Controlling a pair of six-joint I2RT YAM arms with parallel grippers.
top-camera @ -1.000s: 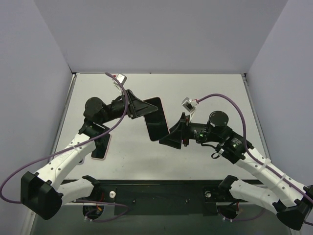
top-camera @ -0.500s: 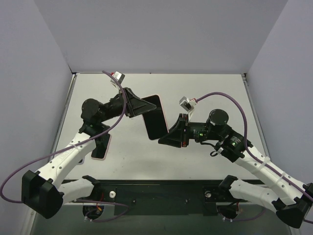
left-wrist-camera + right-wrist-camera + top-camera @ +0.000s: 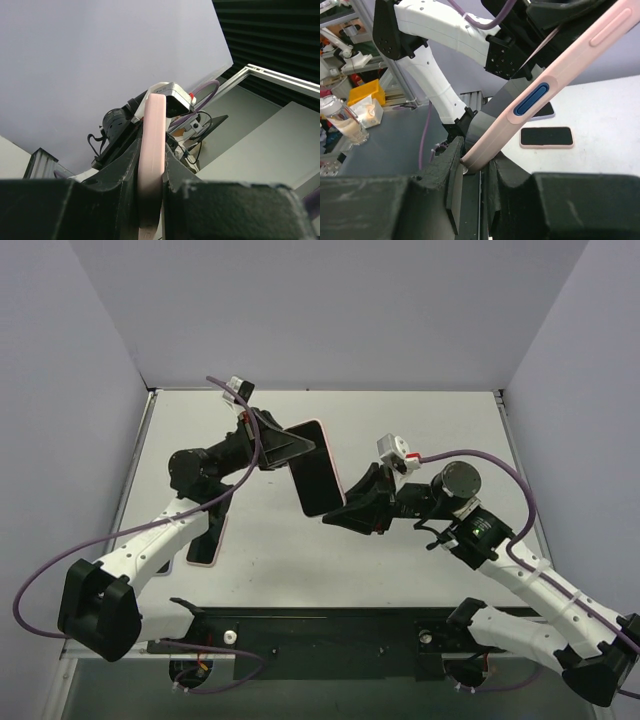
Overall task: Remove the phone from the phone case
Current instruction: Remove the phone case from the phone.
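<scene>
A phone with a dark screen [image 3: 316, 480] sits in a pink case and is held in the air above the table's middle, tilted. My left gripper [image 3: 298, 446] is shut on its far upper end. In the left wrist view the pink case edge [image 3: 152, 135] stands pinched between the two jaws of that gripper [image 3: 151, 172]. My right gripper [image 3: 341, 512] is shut on the near lower corner. In the right wrist view the case edge [image 3: 560, 75] with a blue side button [image 3: 532, 99] runs up from the jaws of that gripper [image 3: 476, 161].
A second pink-cased phone [image 3: 207, 538] lies flat, screen up, on the white table [image 3: 430, 425] at the left, under my left arm; it also shows in the right wrist view [image 3: 546, 137]. A light-cased phone [image 3: 540, 111] lies just beyond it. A black rail [image 3: 320, 625] runs along the near edge.
The left gripper has kept hold of the cased phone, and the right gripper has closed on it. The left gripper has risen and swung toward the far side. The right wrist has shifted right and tilted, so the phone stands higher.
</scene>
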